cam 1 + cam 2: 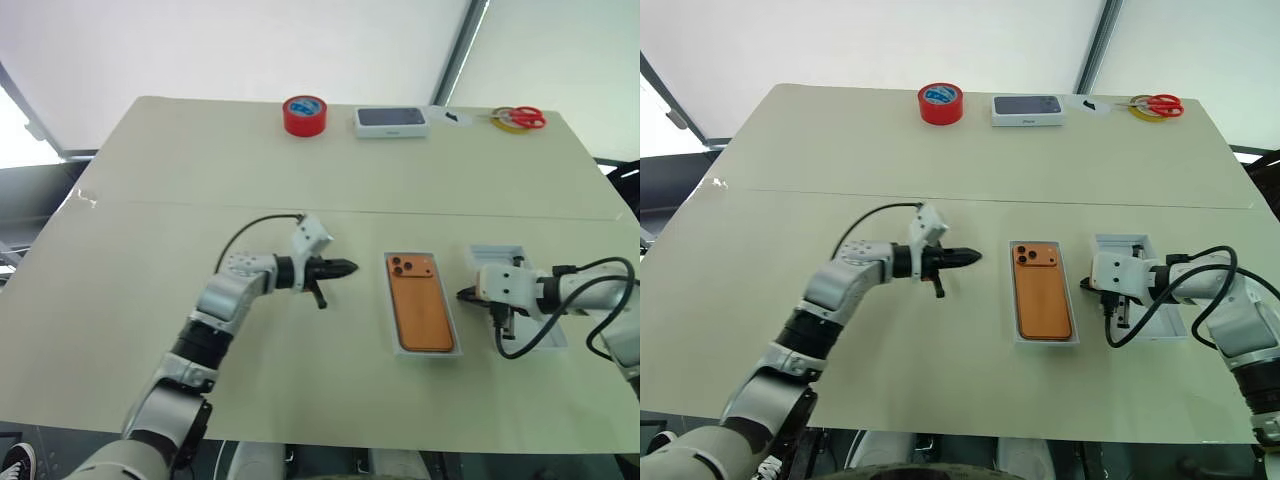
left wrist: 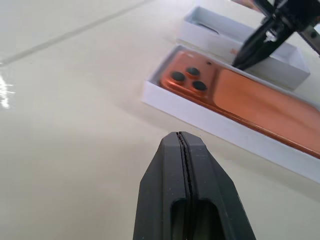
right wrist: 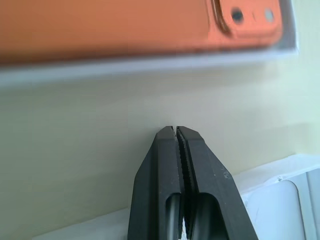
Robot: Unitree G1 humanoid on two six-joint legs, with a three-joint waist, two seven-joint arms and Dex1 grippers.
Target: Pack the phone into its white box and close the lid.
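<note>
Red tape roll [image 1: 305, 115], dark-topped box [image 1: 391, 121], perhaps scissors [image 1: 520, 118].

My table [image 1: 200, 170] is pale beige. On it near me lie the white box [image 1: 422, 351] and, just to its right, the lid [image 1: 497, 252]. At its far edge sit red tape [image 1: 305, 115], a closed box [image 1: 391, 121] and scissors [image 1: 520, 118].

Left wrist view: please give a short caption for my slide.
Shut left gripper faces the orange phone lying in its white box.
</note>
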